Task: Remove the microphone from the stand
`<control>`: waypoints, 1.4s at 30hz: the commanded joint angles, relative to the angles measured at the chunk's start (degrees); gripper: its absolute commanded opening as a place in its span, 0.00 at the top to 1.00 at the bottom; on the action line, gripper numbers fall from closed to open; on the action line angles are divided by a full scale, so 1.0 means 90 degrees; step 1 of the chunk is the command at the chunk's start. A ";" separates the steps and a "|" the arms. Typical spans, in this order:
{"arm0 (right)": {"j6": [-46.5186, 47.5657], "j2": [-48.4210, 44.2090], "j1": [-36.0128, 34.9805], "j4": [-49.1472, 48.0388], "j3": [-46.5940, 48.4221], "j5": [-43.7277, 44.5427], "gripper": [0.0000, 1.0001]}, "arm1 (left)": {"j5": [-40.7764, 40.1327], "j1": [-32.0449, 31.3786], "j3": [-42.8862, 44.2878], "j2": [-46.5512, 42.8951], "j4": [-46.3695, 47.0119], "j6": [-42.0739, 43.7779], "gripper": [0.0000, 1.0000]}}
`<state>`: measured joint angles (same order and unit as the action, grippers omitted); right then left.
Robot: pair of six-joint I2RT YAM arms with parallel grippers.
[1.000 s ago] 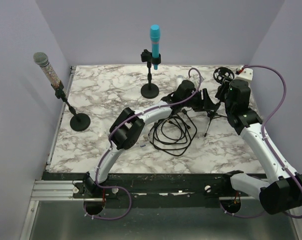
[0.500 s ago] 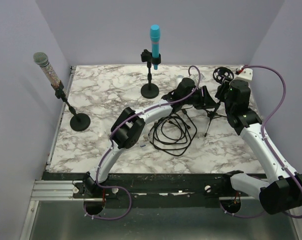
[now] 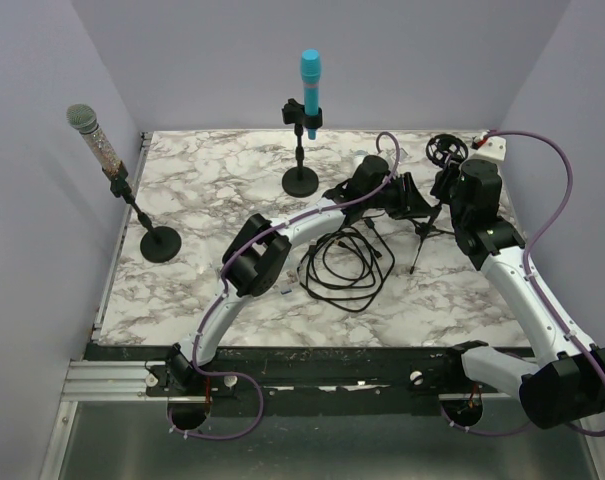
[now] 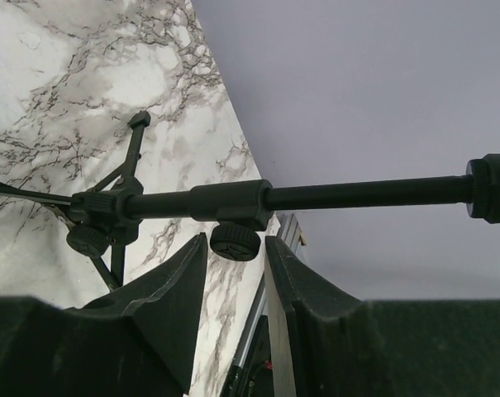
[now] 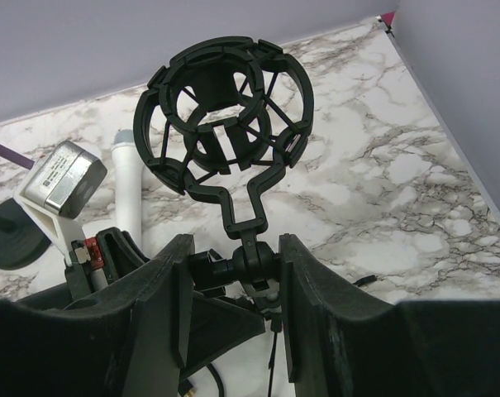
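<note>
A black tripod stand (image 3: 418, 240) stands at the right, topped by a round black shock mount (image 3: 447, 150) whose ring (image 5: 154, 132) holds nothing. My right gripper (image 3: 449, 186) is shut on the mount's ball joint (image 5: 254, 260), a finger against each side (image 5: 235, 241). My left gripper (image 3: 412, 192) is open by a narrow gap, its tips (image 4: 235, 240) either side of the clamp knob (image 4: 235, 242) under the stand's pole (image 4: 357, 193). A blue microphone (image 3: 310, 85) sits upright in a middle stand. A silver-headed microphone (image 3: 82, 120) sits tilted in a stand at the left.
A coiled black cable (image 3: 342, 265) lies in front of the left gripper. A white tube-shaped object (image 5: 127, 194) lies on the table behind the left gripper. A small white piece at the back right is part of the right gripper's arm. Grey walls close in the table.
My left gripper has stayed nearly in place, its fingers closing. The right gripper and the stand have stayed in place.
</note>
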<state>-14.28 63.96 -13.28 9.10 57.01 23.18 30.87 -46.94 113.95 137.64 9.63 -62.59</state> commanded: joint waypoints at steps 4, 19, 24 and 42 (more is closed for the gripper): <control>-0.0451 0.0061 -0.0010 -0.0147 -0.0143 -0.0524 0.98 | 0.0233 0.0048 0.0258 0.0194 0.0029 -0.0190 0.71; -0.0436 0.0056 -0.0009 -0.0132 -0.0131 -0.0582 0.99 | -0.0322 0.0052 0.0152 -0.0079 -0.0715 0.0823 1.00; -0.0434 0.0060 -0.0014 -0.0112 -0.0124 -0.0577 0.99 | -0.0585 0.0051 -0.0092 -0.0153 -0.0565 0.0758 1.00; -0.0380 0.0128 -0.0009 -0.0122 -0.0083 -0.0639 0.99 | -0.1310 0.0042 -0.0689 -0.0489 -0.0436 0.1973 1.00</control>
<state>-14.09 64.25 -13.17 8.34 57.01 20.84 25.21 -47.33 111.37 134.61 7.14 -51.96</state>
